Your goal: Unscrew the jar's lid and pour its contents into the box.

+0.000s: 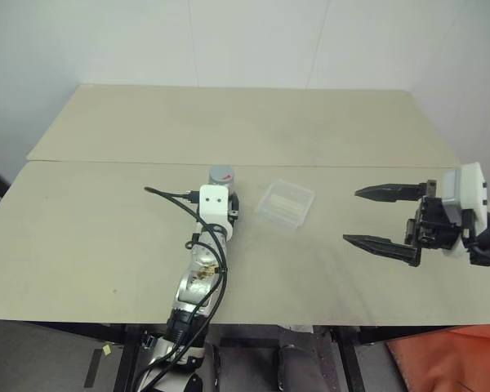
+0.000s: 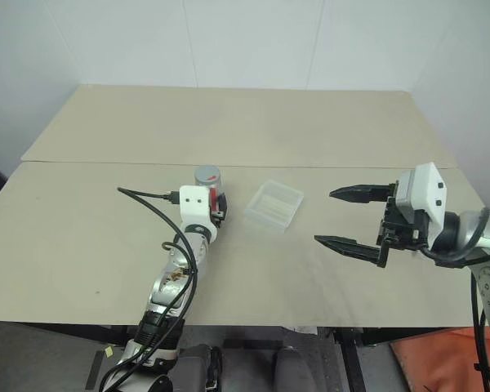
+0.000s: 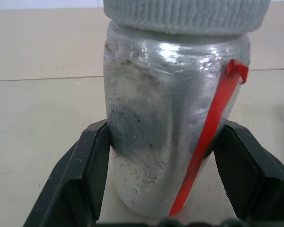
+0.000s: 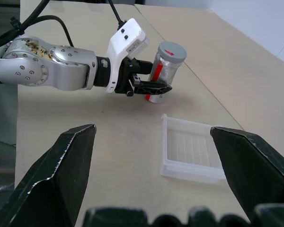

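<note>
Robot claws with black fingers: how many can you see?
2. The left gripper is shut on the small silver-grey jar with a red stripe near the table's middle. The right gripper hangs open off to the right, beyond the clear plastic box.

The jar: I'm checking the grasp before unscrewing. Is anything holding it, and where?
The left gripper clamps the jar by its lower body, below the lid. The right gripper holds nothing.

From my head, my own left wrist housing covers most of the jar (image 1: pixel 222 175), so just its lid (image 1: pixel 221 172) peeks out. In my left wrist view the top edge crops the lid and the jar's base shows between my left gripper's fingers. The jar's wall hides its contents.
</note>
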{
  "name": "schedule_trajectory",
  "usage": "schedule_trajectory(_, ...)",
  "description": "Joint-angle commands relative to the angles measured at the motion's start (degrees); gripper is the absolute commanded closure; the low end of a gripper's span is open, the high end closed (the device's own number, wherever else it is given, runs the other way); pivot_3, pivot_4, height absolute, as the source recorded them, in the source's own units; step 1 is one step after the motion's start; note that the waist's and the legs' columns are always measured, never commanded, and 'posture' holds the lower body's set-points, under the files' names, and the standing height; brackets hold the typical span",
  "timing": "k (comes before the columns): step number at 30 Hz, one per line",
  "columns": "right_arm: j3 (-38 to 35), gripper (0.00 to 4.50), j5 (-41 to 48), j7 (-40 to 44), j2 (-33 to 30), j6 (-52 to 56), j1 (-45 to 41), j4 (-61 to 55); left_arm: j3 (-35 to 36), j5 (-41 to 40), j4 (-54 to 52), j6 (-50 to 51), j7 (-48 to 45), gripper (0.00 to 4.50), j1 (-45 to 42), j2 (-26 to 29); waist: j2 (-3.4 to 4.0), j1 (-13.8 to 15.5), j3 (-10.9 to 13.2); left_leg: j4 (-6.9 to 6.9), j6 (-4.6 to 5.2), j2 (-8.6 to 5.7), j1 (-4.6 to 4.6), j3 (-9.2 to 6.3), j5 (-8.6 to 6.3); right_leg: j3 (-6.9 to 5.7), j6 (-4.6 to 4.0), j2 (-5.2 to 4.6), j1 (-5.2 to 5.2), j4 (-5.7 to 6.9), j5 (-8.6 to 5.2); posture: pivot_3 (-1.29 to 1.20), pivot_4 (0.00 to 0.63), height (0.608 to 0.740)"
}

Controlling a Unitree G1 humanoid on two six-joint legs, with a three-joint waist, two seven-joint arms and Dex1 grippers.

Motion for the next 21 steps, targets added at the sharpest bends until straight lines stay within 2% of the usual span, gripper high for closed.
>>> schedule_trajectory(1,-2.5,0.0,1.1,0.0,-0.2,-0.8,0.0,-1.5,2.1,-0.3,-2.0,-0.3,0.2,1.55,-0.7,0.6,0.0,-0.1,0.0,0.0,0.0,0.0,0.0,0.0,0.0,0.0,0.0,0.0,0.0,0.0,0.0,0.0,0.15,0.74)
schedule_trajectory(3,-2.5,0.0,1.1,0.1,-0.1,-0.9,0.0,-1.6,3.3,-2.1,-3.0,-0.5,-2.4,1.55,-1.0,1.9,0.0,-0.1,0.0,0.0,0.0,0.01,0.01,0.0,0.0,0.0,0.0,0.01,0.0,0.01,0.0,0.0,0.15,0.74)
schedule_trajectory(6,-2.7,0.0,1.2,0.1,-0.1,-0.9,0.0,-1.6,6.4,-9.3,-5.9,0.2,-11.4,1.55,-1.4,5.7,0.01,-0.2,0.0,-0.01,0.0,0.02,0.01,0.01,0.0,0.0,0.0,0.02,-0.03,0.04,0.0,0.0,0.15,0.74)
schedule_trajectory(15,-2.5,0.0,1.5,0.4,0.4,-1.1,0.5,-2.2,14.1,-29.9,-10.4,8.2,-40.7,1.55,-1.5,24.7,0.02,-0.1,0.0,0.0,-0.01,0.04,0.01,0.05,0.0,-0.03,0.0,0.01,-0.03,0.03,0.0,0.0,0.15,0.74)
schedule_trajectory(19,-2.4,0.0,1.7,0.6,0.7,-1.1,0.7,-2.4,14.6,-34.8,-10.7,10.0,-51.8,1.55,-1.1,32.7,0.02,-0.1,0.0,0.0,-0.01,0.04,0.0,0.13,0.0,-0.03,0.01,0.0,-0.02,0.0,0.0,0.0,0.15,0.74)
schedule_trajectory(21,-2.3,0.0,1.7,0.7,0.8,-1.1,0.6,-2.4,14.6,-35.9,-10.0,10.7,-54.3,1.55,-1.4,35.0,0.03,-0.1,0.0,0.0,-0.01,0.04,0.01,0.18,0.0,-0.04,0.0,0.01,-0.02,0.02,-0.01,0.0,0.15,0.74)
